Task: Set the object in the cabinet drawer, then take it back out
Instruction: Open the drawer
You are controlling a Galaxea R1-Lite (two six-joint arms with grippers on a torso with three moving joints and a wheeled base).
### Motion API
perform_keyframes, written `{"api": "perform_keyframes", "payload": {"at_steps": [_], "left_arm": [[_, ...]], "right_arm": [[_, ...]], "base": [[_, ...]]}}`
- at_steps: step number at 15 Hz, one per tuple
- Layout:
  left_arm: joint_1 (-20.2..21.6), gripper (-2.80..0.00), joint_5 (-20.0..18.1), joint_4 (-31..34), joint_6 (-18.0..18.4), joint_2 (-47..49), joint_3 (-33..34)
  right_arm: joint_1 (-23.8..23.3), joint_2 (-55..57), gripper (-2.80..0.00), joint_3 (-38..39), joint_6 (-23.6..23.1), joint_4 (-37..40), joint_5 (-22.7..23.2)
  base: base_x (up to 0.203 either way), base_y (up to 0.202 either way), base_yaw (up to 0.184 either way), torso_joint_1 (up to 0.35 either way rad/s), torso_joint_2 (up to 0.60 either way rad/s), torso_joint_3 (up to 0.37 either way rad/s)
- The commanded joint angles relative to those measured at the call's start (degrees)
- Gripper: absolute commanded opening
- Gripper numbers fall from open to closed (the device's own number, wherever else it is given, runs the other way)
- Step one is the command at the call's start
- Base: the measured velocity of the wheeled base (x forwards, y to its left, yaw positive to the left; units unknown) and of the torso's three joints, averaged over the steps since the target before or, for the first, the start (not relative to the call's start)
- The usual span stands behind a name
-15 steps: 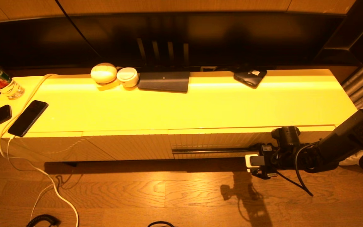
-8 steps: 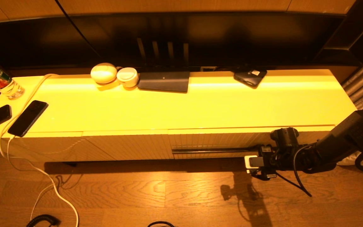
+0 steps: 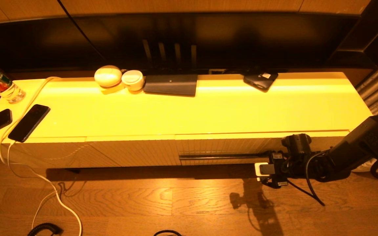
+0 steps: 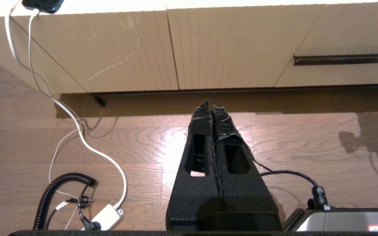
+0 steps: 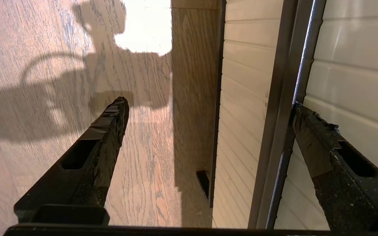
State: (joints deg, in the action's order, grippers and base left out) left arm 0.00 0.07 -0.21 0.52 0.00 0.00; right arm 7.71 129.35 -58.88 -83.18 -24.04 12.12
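We see the right gripper (image 3: pixel 263 169) low in front of the cabinet, near the middle of the drawer (image 3: pixel 228 146). Its two fingers stand wide apart and they hold nothing. In the right wrist view, one finger (image 5: pixel 320 144) lies against the dark handle strip (image 5: pixel 285 108) of the drawer, with its taped tip touching the strip or just beside it; we cannot tell which. The other finger (image 5: pixel 107 127) hangs free over the wooden floor (image 3: pixel 176 200), well apart from the cabinet front. The handle strip passes between the two fingers, close to the first one.

The drawer is closed: its ribbed cream front is level with the ribbed panels (image 3: pixel 133 152) beside it, so we cannot see inside it.

The left gripper (image 4: pixel 212 106) shows only in the left wrist view. Its fingers are pressed together, with nothing between them, and it points towards the floor in front of the cabinet, away from the drawer.

On top of the cabinet (image 3: pixel 208 111) we see two round white cases (image 3: pixel 108 76), a dark flat pad (image 3: pixel 171 84) and a dark phone (image 3: pixel 260 80) near the back edge. At the left end there are a water bottle (image 3: pixel 0 85), another phone (image 3: pixel 29 122) and a white cable (image 3: pixel 36 93) that goes down to the floor.
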Motion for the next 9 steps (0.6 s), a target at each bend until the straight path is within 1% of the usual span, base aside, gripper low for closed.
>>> {"api": "perform_keyframes", "payload": {"at_steps": [1, 4, 9], "left_arm": [[0.0, -2.8, 0.01, -0.06, 0.0, 0.0, 0.09], [0.0, -2.8, 0.01, -0.06, 0.0, 0.0, 0.09], [0.0, -2.8, 0.01, -0.06, 0.0, 0.0, 0.09]], "right_arm": [[0.41, -1.2, 0.0, 1.97, -0.56, 0.22, 0.64], [0.71, -2.08, 0.0, 4.01, -0.67, 0.31, 0.85], [0.99, -4.18, 0.0, 11.42, -1.45, 0.71, 1.55]], "base": [[0.0, 0.0, 0.0, 0.0, 0.0, 0.0], [0.0, 0.0, 0.0, 0.0, 0.0, 0.0], [0.0, 0.0, 0.0, 0.0, 0.0, 0.0]]}}
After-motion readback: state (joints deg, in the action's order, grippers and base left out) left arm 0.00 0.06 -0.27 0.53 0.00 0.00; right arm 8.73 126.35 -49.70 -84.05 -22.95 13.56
